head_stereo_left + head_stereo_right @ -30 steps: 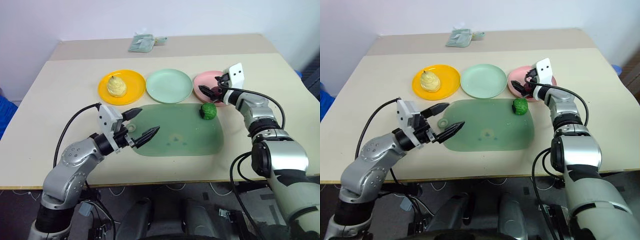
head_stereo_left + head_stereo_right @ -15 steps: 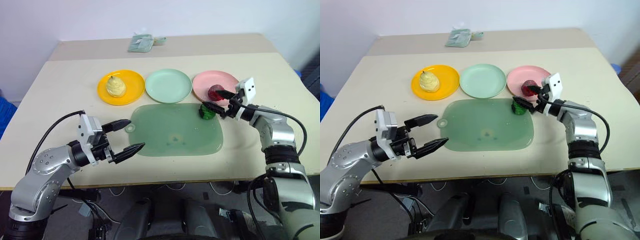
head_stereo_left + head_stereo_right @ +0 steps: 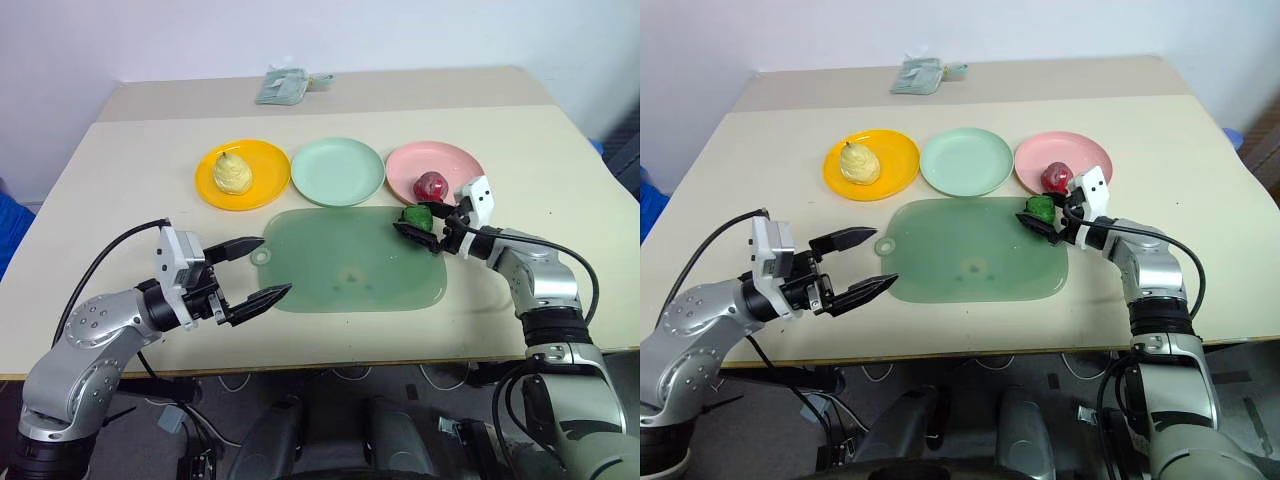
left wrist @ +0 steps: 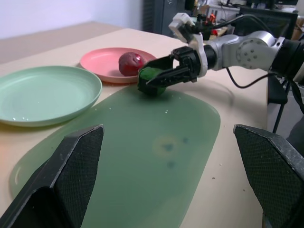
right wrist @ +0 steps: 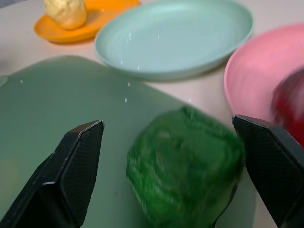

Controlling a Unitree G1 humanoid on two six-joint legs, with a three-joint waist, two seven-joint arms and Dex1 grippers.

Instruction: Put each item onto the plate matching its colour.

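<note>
Sitting between right hand [image 3: 1049,217] fingers: green fruit [image 3: 1040,207].

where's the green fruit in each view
Left eye: green fruit at the mat's far right corner, between the right pincer's fingers.
Right eye: same corner, just below the pink plate.
Left wrist: upper middle, right pincer around it.
Right wrist: low centre, between the two fingers.
Shared landmark: the red fruit on the pink plate, right behind it.
</note>
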